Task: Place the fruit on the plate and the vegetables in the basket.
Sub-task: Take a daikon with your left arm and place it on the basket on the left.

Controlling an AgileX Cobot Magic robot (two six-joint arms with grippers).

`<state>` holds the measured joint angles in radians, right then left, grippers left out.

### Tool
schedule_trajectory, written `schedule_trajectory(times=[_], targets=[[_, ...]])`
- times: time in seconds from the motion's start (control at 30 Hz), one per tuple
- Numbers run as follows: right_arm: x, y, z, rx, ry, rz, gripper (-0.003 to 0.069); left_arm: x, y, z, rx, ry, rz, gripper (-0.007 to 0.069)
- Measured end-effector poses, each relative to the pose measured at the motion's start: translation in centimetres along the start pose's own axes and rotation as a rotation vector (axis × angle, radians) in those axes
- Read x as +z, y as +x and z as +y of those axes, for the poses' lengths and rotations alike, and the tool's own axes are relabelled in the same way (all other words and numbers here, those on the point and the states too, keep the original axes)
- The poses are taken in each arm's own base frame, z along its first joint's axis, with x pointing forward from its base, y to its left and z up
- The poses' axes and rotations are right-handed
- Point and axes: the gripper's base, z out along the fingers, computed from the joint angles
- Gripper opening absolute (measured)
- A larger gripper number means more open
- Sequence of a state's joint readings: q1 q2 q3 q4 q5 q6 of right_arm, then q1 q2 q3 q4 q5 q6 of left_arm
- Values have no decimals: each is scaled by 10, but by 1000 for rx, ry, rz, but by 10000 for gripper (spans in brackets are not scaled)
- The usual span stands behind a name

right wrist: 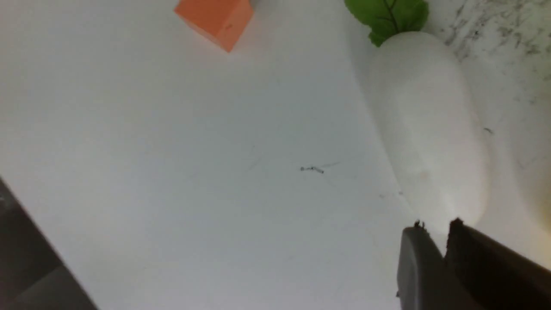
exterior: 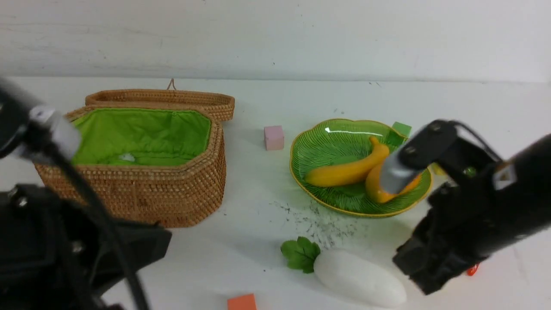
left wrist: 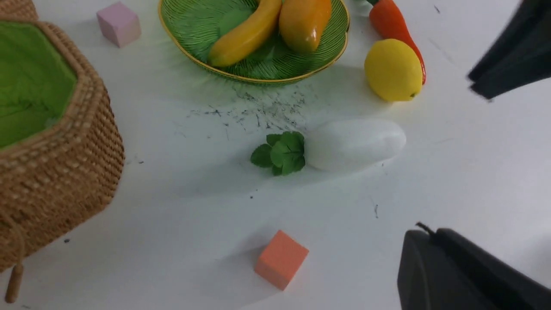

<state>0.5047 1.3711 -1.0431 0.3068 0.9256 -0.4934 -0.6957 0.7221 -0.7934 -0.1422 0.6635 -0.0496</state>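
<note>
The green plate (exterior: 331,137) holds the banana (exterior: 344,171) and the mango (exterior: 373,189). The lemon (left wrist: 392,69) and the red chili pepper lie on the table beside the plate; in the front view my right arm hides them. The white radish (exterior: 359,277) lies near the front edge. The basket (exterior: 172,193) stands open at the left, with a pale piece (exterior: 127,157) low inside that I cannot identify. My right gripper (right wrist: 434,228) is slightly open and empty, its tips by the radish's (right wrist: 426,125) blunt end. My left gripper (left wrist: 424,232) is shut and empty, to the left of the orange cube (left wrist: 280,258).
A pink cube (exterior: 273,137) sits between basket and plate, and a green cube (exterior: 401,128) sits behind the plate. The orange cube also shows at the front edge in the front view (exterior: 242,302). The basket's lid (exterior: 172,100) lies open behind it. Dark specks mark the table before the plate.
</note>
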Motion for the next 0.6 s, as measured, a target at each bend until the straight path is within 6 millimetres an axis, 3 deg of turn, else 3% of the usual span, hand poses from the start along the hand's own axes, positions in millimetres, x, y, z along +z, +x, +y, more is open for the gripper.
schedule_trajectory(times=[0.13,0.17,0.2,0.27,0.3,0.37,0.5,0.57,0.6], targets=[[51,-7,-19,-36,34,66,290,-21,6,-1,4,13,-66,-13],[56,-7,-20,-37,34,75,301,-22,6,-1,4,14,-69,-13],[67,-8,-25,-45,48,83,379,-27,7,-2,6,17,-87,-13],[79,-8,-30,-56,60,96,456,-30,7,-2,7,19,-97,-13],[94,-7,-35,-75,74,115,537,-32,8,-2,7,21,-102,-13],[107,-6,-40,-90,87,134,608,-33,9,-2,7,20,-91,-13],[132,-1,-47,-109,97,175,650,-33,12,-2,8,19,-64,-13],[137,1,-49,-117,99,184,635,-33,12,-2,8,19,-60,-13],[139,1,-49,-134,97,187,587,-33,13,-2,7,18,-54,-13]])
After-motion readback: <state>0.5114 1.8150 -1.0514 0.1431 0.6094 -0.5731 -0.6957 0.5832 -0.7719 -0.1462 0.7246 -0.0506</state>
